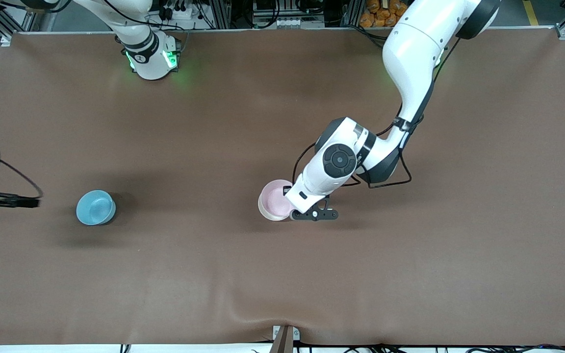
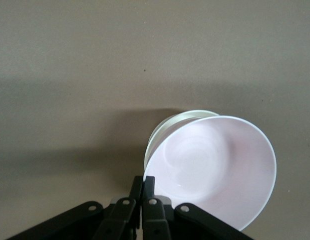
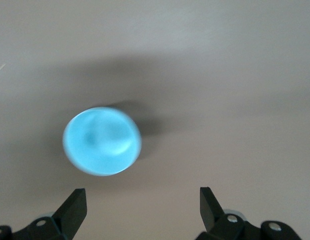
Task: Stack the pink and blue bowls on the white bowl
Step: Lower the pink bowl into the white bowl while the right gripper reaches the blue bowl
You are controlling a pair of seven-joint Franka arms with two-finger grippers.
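L gripper (image 1: 298, 214) pinching pink bowl (image 1: 275, 198) by its rim, over white bowl (image 2: 170, 126).

Pink bowl sits tilted, mouth angled up toward the wrist cam, white rim peeking out just under it; prob. held by the edge so it can drop into the white one. R gripper (image 3: 142, 210) hangs w/ fingers spread wide, blue bowl (image 1: 95, 207) upright on table (image 1: 282, 274) just ahead of it, mouth up, likely lining up a rim grab. Bowls are round, no long axis.
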